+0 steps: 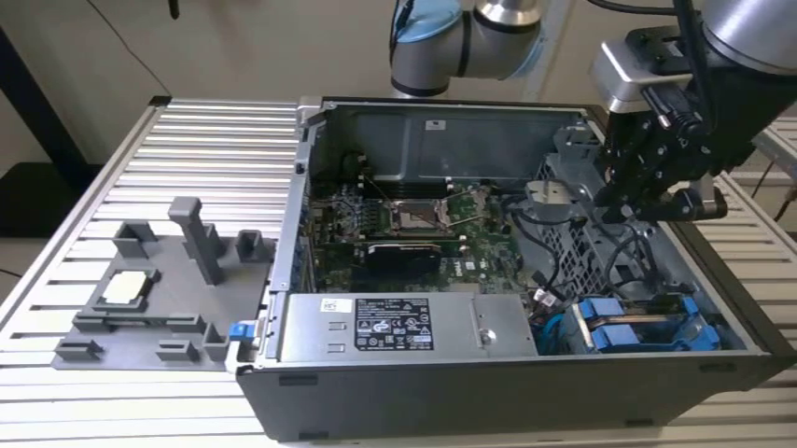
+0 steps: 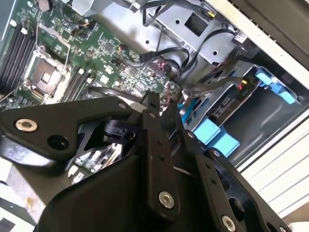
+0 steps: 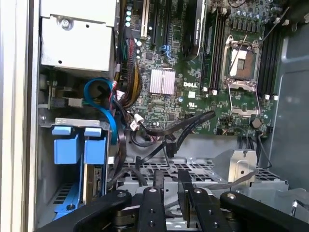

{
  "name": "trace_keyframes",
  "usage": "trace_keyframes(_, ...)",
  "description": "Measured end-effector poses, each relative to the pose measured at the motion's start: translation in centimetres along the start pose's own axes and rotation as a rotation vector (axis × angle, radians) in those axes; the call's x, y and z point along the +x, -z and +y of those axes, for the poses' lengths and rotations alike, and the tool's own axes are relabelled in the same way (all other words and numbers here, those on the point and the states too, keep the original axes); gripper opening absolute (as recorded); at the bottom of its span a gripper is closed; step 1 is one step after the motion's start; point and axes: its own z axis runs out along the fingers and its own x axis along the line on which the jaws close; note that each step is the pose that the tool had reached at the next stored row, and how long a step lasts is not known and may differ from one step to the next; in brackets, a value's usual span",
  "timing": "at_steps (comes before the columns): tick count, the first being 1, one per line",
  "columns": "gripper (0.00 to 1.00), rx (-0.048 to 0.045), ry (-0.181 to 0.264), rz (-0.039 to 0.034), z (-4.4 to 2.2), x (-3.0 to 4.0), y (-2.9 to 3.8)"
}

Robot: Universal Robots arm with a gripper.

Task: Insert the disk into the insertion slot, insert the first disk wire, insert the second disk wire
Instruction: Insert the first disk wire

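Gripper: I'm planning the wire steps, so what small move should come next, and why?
Probably ease the gripper down toward the loose black cables: the disk looks already seated in the insertion slot, while the gripper hangs over the perforated cage, apart from the cables.
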Motion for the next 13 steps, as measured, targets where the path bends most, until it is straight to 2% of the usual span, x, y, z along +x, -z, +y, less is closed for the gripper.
trace_keyframes(2,0.27,-0.0015,0.007,-0.0004,0.37,-0.04,-0.09)
trace_keyframes(7,0.27,-0.0029,0.014,-0.0009,1.76,-0.17,-0.37)
trace_keyframes(13,0.27,-0.0078,0.036,-0.0005,2.08,-0.1,-0.86)
